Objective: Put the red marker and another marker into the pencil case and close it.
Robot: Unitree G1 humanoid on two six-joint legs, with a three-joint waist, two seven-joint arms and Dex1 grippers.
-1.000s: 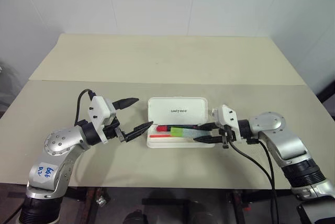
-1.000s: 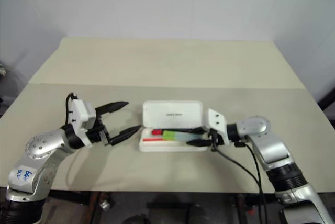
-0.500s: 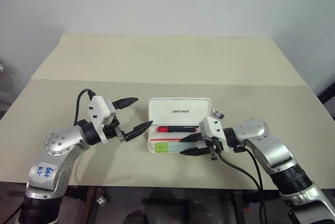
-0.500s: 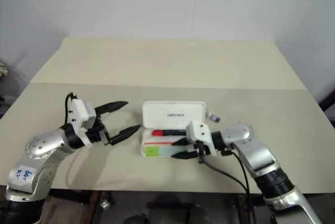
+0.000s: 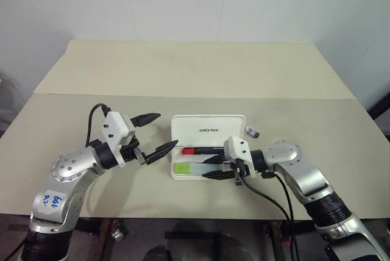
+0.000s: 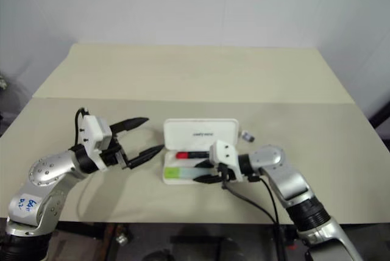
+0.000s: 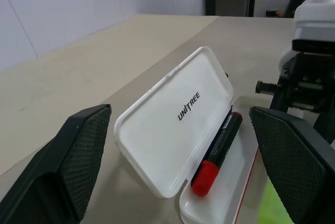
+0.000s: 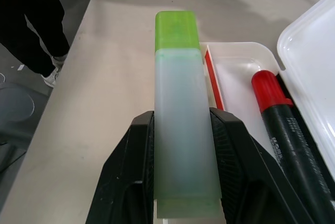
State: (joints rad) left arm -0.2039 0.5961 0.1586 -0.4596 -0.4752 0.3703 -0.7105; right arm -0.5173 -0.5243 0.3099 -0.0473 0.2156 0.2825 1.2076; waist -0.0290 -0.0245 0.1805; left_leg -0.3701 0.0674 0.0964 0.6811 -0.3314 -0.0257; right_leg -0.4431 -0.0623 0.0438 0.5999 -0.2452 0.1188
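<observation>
Right gripper (image 5: pixel 214 167): you pinch the green highlighter (image 8: pixel 180 124) over the pencil case (image 5: pixel 207 130) tray, beside the red marker (image 5: pixel 204 150).
Left gripper (image 5: pixel 156 133): fingers spread, empty, level, just left of the case.
Surface: beige table (image 5: pixel 195 72), white walls.

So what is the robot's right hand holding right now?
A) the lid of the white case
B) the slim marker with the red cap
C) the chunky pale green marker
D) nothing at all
C: the right hand has its black fingers pressed on both sides of the green marker, over the open pencil case, while the red marker already lies in the tray.
</observation>
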